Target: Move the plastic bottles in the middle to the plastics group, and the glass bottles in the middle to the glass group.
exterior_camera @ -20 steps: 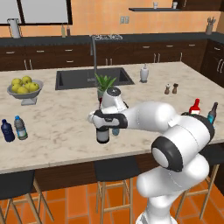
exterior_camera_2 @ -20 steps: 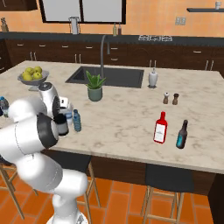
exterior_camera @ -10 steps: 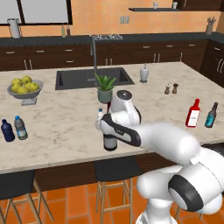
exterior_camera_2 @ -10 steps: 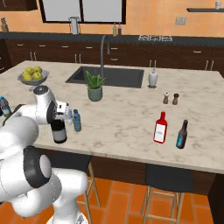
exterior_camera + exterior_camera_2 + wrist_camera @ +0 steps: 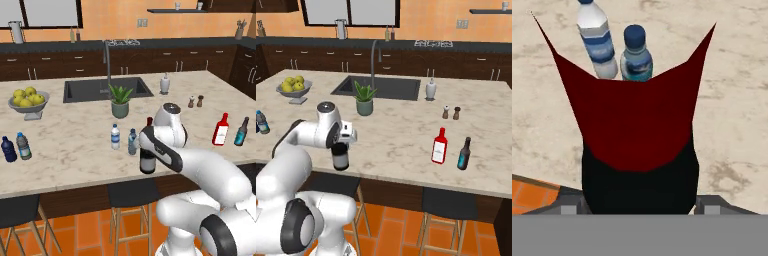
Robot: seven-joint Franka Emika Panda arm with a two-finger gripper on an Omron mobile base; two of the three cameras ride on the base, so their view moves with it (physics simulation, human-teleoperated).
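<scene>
Dark wine bottle (image 5: 147, 162), two water bottles (image 5: 115, 137)

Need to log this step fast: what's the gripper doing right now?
Gripper: closed on the wine bottle below its red foil neck; its base looks near the counter.

Just beyond the gripper (image 5: 146, 146), the teal-tinted bottle (image 5: 636, 59) and the whitish bottle (image 5: 597, 41) stand close together, blocking that side. Bare marble counter (image 5: 75, 145) lies open to either side.
</scene>
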